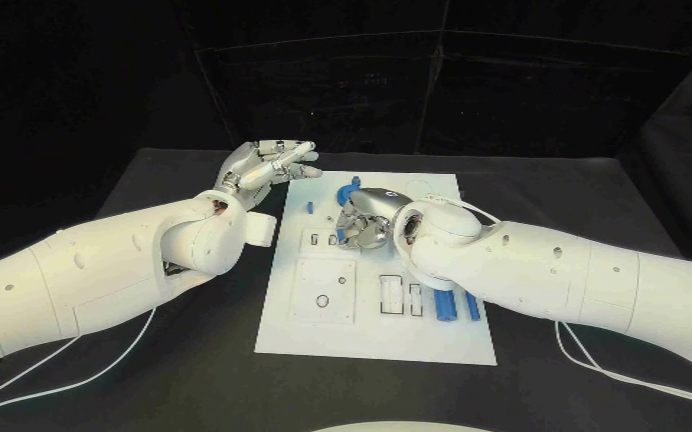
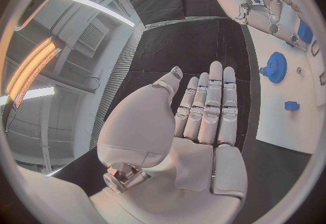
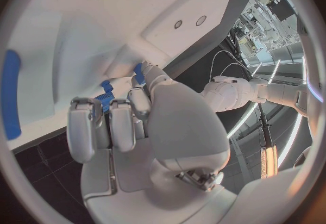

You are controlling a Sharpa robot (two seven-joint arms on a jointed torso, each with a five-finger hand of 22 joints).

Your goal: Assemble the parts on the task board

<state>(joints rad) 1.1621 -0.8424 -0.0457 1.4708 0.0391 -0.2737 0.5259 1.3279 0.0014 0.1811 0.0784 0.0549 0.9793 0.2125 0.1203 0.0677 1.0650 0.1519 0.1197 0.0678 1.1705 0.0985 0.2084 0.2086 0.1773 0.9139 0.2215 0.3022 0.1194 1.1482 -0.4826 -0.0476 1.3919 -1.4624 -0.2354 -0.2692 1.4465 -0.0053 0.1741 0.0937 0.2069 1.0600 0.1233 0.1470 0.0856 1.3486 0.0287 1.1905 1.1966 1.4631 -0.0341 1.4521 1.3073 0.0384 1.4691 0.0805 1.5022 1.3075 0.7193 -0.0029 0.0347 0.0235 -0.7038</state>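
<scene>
Right hand (image 1: 364,224) over board (image 1: 378,337), fingers curled on blue part (image 3: 107,99), seemingly pinched. Left hand (image 1: 268,165) spread, idle. You seat part next.

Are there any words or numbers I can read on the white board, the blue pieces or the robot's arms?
No, none can be read.
Task board: outlines of slots and small holes, no letters or numbers.
Blue gear and the other blue parts: plain, no marks.
Left robot hand and right robot hand: no label or brand can be made out.
</scene>
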